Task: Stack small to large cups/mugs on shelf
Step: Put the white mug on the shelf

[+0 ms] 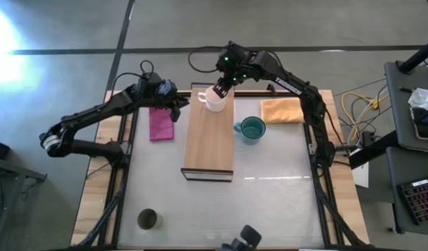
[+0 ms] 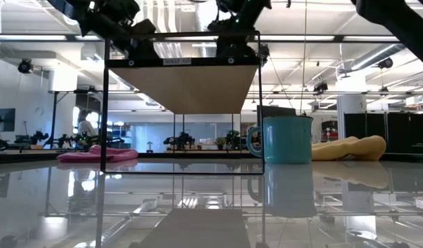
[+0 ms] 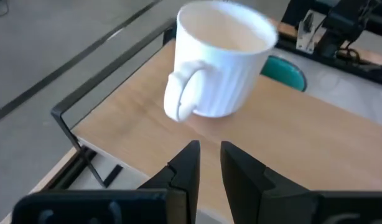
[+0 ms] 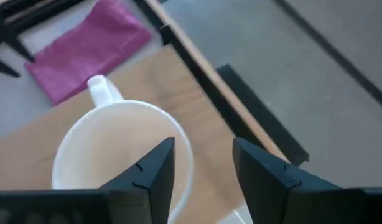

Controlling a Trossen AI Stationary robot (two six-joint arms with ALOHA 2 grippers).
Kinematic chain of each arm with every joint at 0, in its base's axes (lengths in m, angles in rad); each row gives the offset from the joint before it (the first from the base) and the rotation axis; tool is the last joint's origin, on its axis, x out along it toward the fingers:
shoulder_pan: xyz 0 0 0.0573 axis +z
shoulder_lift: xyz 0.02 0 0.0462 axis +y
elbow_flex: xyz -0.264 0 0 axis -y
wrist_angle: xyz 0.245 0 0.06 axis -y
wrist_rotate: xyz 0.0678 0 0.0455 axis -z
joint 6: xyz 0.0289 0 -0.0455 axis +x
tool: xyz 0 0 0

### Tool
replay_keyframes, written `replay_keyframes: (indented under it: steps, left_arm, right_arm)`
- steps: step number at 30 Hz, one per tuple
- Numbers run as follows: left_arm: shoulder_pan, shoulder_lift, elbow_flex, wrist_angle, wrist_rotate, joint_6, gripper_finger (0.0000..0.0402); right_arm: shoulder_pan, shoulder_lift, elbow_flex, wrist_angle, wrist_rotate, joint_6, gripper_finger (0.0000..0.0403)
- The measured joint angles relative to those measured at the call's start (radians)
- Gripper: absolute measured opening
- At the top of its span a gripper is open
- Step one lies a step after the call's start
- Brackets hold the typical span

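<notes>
- White mug (image 1: 215,101): upright on the far end of the shelf (image 1: 208,139), handle turned toward the left arm's side. Empty inside in the right wrist view. Judged to be the piece now being set in its place.
- Right gripper (image 1: 219,89): directly over the white mug; the right wrist view shows its fingers apart, one inside the rim and one outside, straddling the wall. Whether the pads touch the rim cannot be told, so this may be either a grasp or a release.
- Left gripper (image 1: 178,104): beside the shelf's far corner, above the pink cloth (image 1: 161,123), aimed at the mug's handle; fingers (image 3: 186,167) close together with only a narrow gap, holding nothing. Probably stationed there to steady or reposition the mug.
- Teal mug (image 1: 252,129): on the counter (image 1: 270,195), just beside the shelf's right edge, handle toward the shelf. Near the orange cloth (image 1: 282,110). Not yet on the shelf.
- Dark cup (image 1: 148,219): on the counter's near left, well apart from everything else. Not yet collected.
- Shelf: long light-wood plank on a dark frame, mid-counter; bare apart from the white mug, leaving room for the remaining vessels.
</notes>
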Motion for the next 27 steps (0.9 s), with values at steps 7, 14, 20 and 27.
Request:
replay_keyframes:
  steps: [7,14,20,27]
  left_arm:
    - [-0.019,-0.069,-0.016,-0.038,0.004,-0.033,0.0050]
    - [-0.022,-0.104,-0.091,-0.036,0.003,-0.101,0.0050]
    - [-0.025,-0.122,-0.124,-0.029,0.001,-0.106,0.0050]
    - [-0.025,-0.141,-0.130,0.001,0.001,-0.105,0.0050]
  right_arm:
    - [0.004,-0.051,0.002,-0.208,0.016,0.123,0.0136]
    - [0.042,-0.043,-0.012,-0.304,0.015,0.222,0.0065]
    - [0.088,-0.020,-0.013,-0.306,-0.009,0.269,0.0012]
    - [0.133,0.008,-0.013,-0.285,-0.065,0.304,0.0012]
